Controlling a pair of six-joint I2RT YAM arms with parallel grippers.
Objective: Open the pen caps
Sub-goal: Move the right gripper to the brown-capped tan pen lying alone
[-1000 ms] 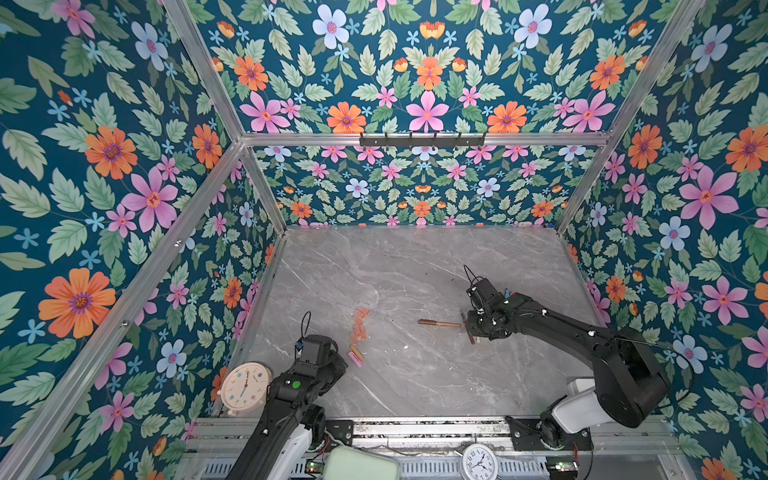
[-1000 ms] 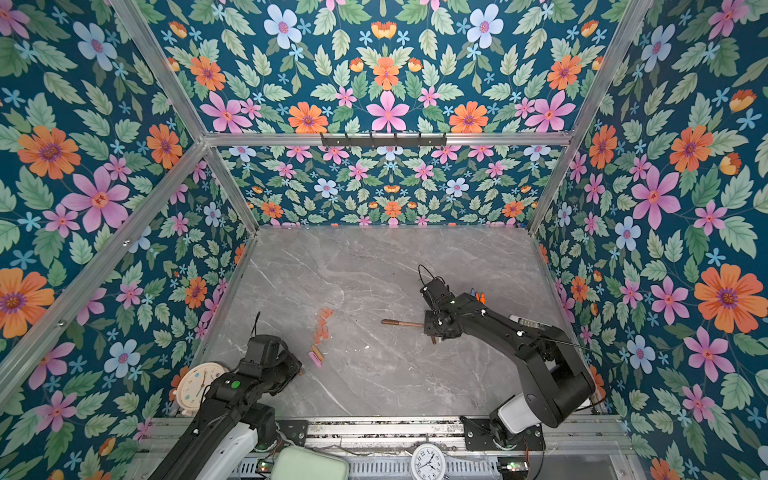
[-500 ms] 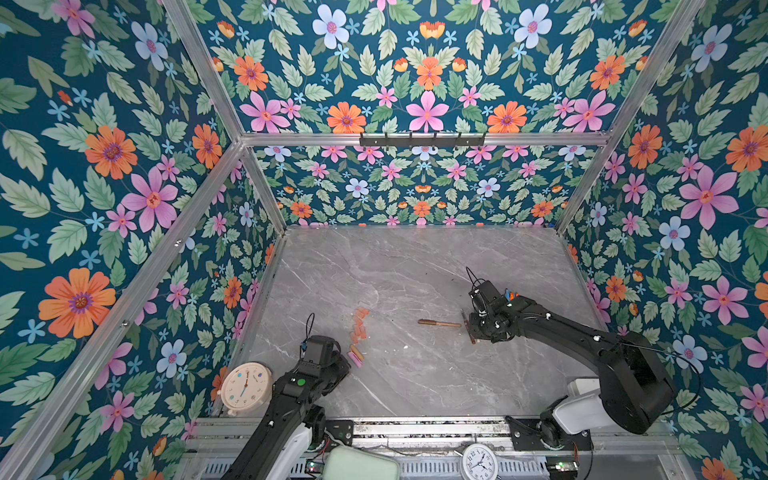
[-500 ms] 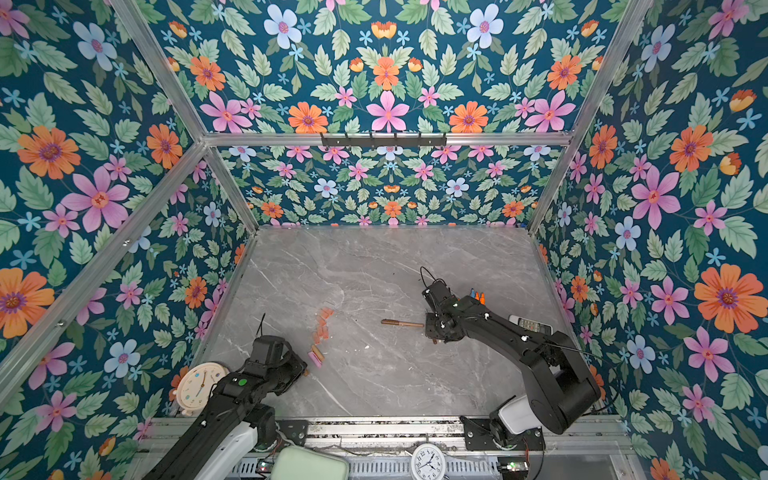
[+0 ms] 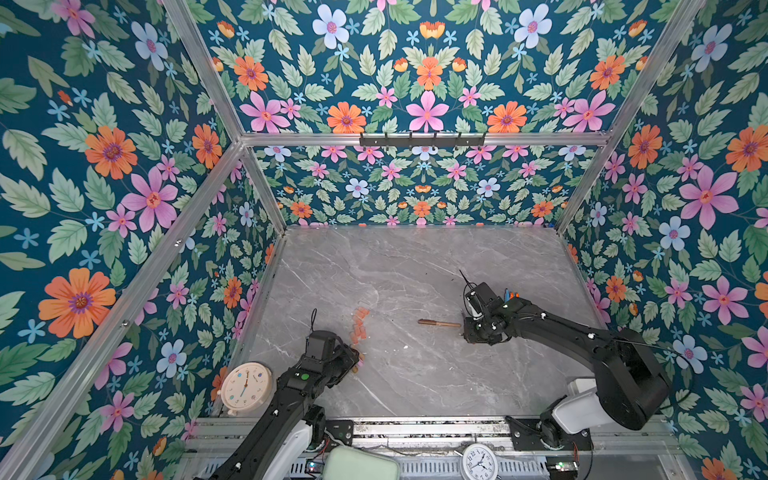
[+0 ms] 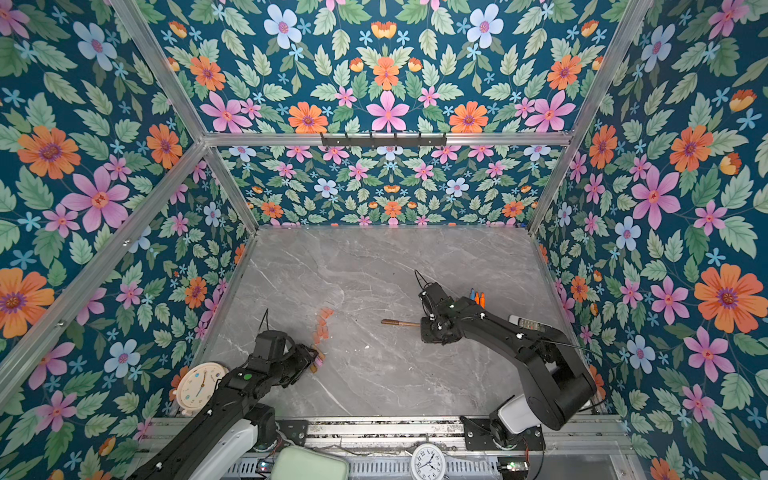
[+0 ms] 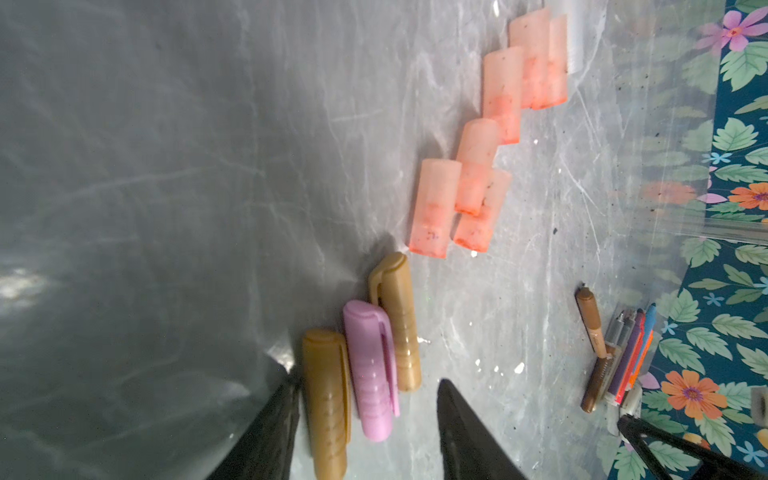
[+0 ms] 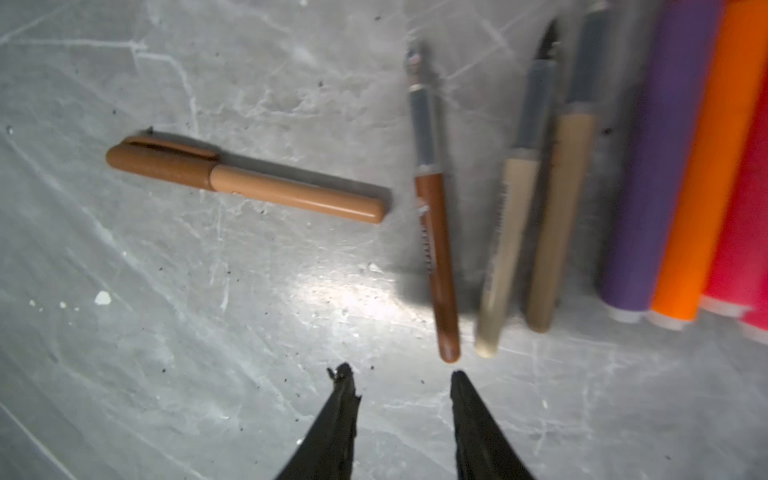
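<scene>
Several translucent orange-pink pen caps (image 7: 478,174) lie in a loose row on the marble floor (image 5: 415,266); both top views show them (image 5: 358,326) (image 6: 322,328). Two brown-gold caps (image 7: 326,399) (image 7: 397,320) and a pink cap (image 7: 370,370) lie beside them. My left gripper (image 7: 366,379) (image 5: 353,361) is open, with the pink cap and one gold cap lying between its fingers. A brown pen (image 8: 245,178) (image 5: 438,323) with its cap on lies alone mid-floor. My right gripper (image 8: 400,370) (image 5: 467,328) is open and empty. It sits at the near ends of several uncapped pens (image 8: 434,249).
Thick purple, orange and red pens (image 8: 665,166) lie beside the thin ones, partly hidden behind the right arm (image 5: 509,295). A white remote (image 6: 525,322) sits by the right wall. A cream clock (image 5: 247,386) stands at the front left. A white clock (image 5: 478,467) is on the front rail.
My left gripper has opened over the caps at the front left. The right arm has barely shifted, and the capped brown pen lies where it was.
</scene>
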